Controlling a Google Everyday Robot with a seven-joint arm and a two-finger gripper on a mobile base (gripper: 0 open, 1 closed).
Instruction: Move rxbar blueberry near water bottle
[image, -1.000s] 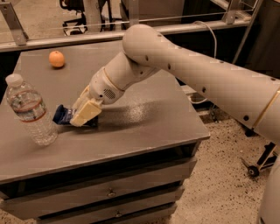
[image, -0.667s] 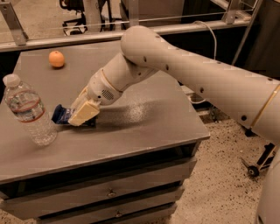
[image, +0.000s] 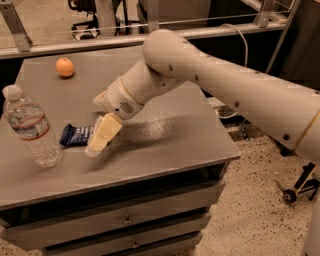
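Observation:
The rxbar blueberry (image: 75, 135), a dark navy bar, lies on the grey table (image: 165, 145) just right of the water bottle (image: 31, 127). The bottle is clear with a white cap and a reddish label band, and it stands upright at the table's left edge. My gripper (image: 102, 136) is low over the bar's right end and hides that end. A small gap separates the bar from the bottle.
An orange (image: 65, 66) sits at the table's far left corner. The table has drawers (image: 125, 220) below its front edge. Rails and chair legs stand behind the table. A speckled floor with a cable and a caster lies to the right.
The gripper and the bar have shifted slightly down and right, and the bar now lies flatter on the table. The bottle has shifted slightly left, and the orange has not moved.

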